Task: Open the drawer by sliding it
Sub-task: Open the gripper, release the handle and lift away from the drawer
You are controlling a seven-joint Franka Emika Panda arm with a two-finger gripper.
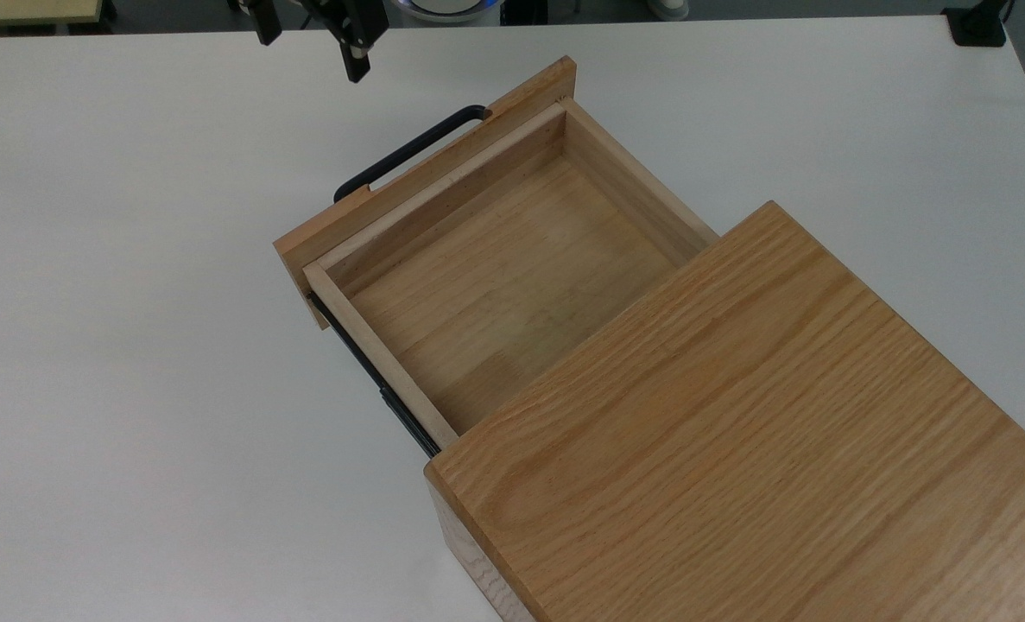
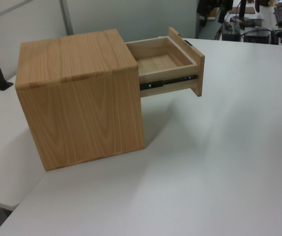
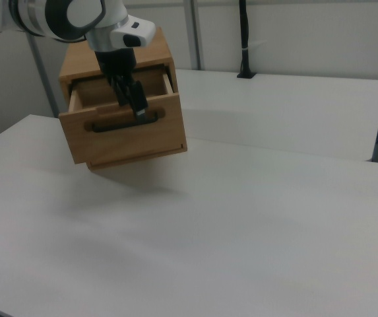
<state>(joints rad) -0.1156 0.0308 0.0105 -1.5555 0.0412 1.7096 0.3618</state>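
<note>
On the white table, the shallow light-oak wooden drawer stood pulled well out of the larger oak box casing, its inside bare. Its thin black metal bar handle lay free on the front panel. The black claw hung at the top view's upper edge, left of centre, fingers spread, apart from the handle.

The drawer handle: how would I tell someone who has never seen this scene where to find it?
On the white table sits an oak box with its drawer slid out. On the outer face of the drawer's front panel is the handle: a thin black metal bar, unlike all the pale wood around it.
</note>
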